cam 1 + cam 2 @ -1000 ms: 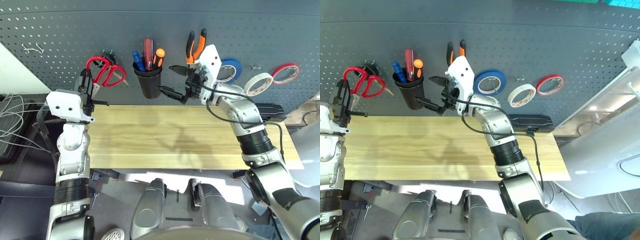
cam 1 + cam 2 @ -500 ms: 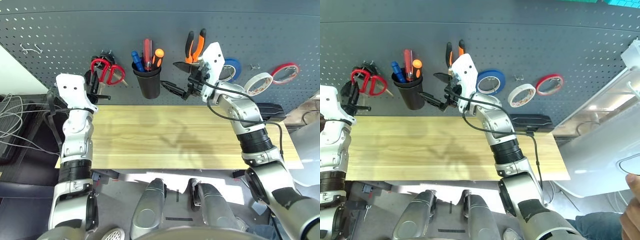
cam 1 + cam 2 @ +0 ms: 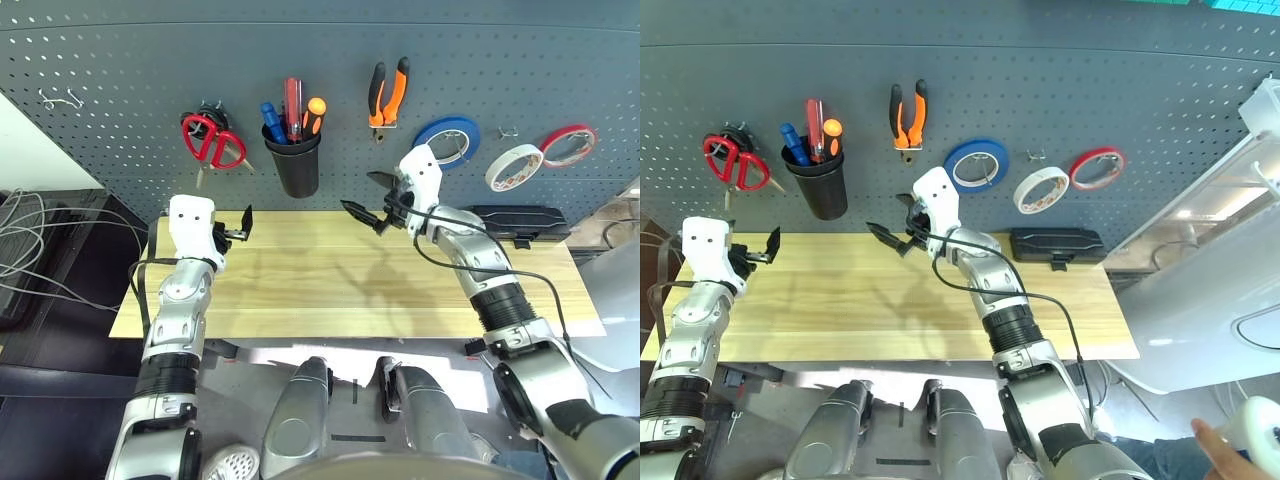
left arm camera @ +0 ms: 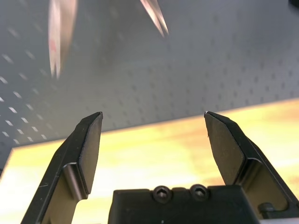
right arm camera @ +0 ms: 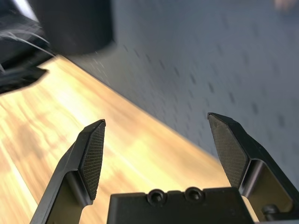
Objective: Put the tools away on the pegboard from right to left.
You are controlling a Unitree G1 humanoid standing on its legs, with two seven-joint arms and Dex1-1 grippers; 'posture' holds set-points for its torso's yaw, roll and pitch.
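Silver forearms [image 3: 497, 290], white wrist housings, black cables, black fingers.

We are looking at a workshop or robotics lab bench. A dark grey-blue pegboard [image 3: 120, 90] is covering the far wall, and tools are hanging on it: red-handled scissors [image 3: 212, 140] at the left, a black cup [image 3: 297, 165] holding screwdrivers, orange-handled pliers [image 3: 388, 92], then tape rolls in blue [image 3: 447, 140], white [image 3: 516, 165] and red [image 3: 570, 145]. A bare wooden worktop [image 3: 330, 280] is standing below it, and loose grey cables [image 3: 35, 250] are trailing off at the left.
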